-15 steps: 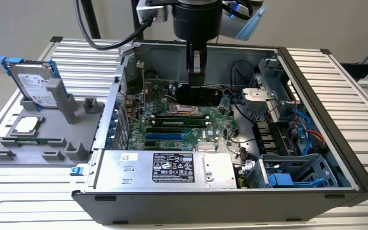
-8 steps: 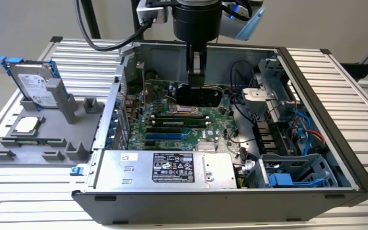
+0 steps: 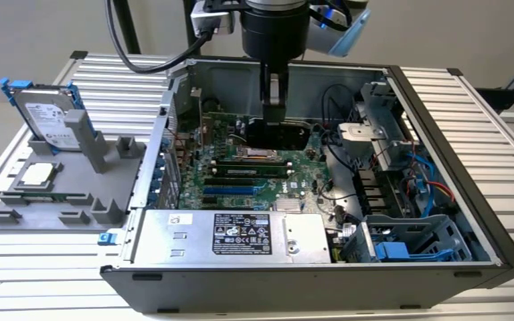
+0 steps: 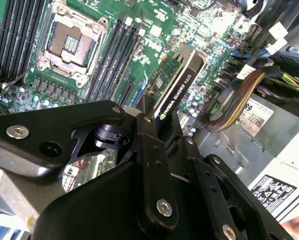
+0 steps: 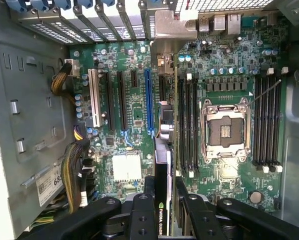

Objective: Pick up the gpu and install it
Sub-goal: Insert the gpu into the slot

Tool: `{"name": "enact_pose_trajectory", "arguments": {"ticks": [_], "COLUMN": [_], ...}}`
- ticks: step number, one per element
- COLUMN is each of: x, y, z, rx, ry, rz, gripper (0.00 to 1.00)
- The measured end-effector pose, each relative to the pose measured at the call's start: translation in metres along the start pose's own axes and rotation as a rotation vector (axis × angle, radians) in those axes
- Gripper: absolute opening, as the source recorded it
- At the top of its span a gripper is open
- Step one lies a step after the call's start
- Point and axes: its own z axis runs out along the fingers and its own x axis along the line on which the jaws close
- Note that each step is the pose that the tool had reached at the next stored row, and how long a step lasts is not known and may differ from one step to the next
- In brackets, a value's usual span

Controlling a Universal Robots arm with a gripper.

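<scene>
My gripper [image 3: 275,119] is inside the open computer case, shut on the gpu [image 3: 280,135], which shows there as a dark block hanging above the green motherboard [image 3: 239,172]. In the second wrist view the gpu [image 4: 175,82] is held on edge, its black shroud and green board visible beyond the gripper [image 4: 162,119]. In the first wrist view the gpu [image 5: 164,150] appears edge-on between the fingers [image 5: 149,200], over the board between the blue expansion slot [image 5: 149,100] and the memory slots [image 5: 187,125]. Whether its edge touches a slot I cannot tell.
The empty processor socket [image 5: 224,130] lies beside the memory slots. Yellow-black cable bundles [image 5: 72,170] run by the power supply [image 3: 230,234]. A drive cage [image 3: 409,241] fills the case's near right corner. Outside, a hard drive with blue rails [image 3: 47,117] stands on a grey fixture [image 3: 51,200].
</scene>
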Motion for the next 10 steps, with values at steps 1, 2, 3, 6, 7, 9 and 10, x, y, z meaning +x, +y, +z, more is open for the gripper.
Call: {"name": "enact_pose_trajectory", "arguments": {"ticks": [1,2,3,6,7,9,10], "x": [0.0000,0.0000,0.0000,-0.0001,0.0000,-0.0001,-0.0001], "y": [0.0000,0.0001,0.0001,0.0002,0.0003,0.0004,0.0004], "z": [0.0004,0.0007,0.0011,0.0022,0.0025,0.0033,0.0037], "rx": [0.0001,0.0001,0.0001,0.0001,0.0001,0.0002,0.0002], "ry": [0.0002,0.0004,0.0006,0.0013,0.0016,0.0020,0.0023], "rz": [0.000,0.000,0.000,0.000,0.000,0.000,0.000], "gripper": [0.00,0.00,0.00,0.00,0.00,0.00,0.00]}}
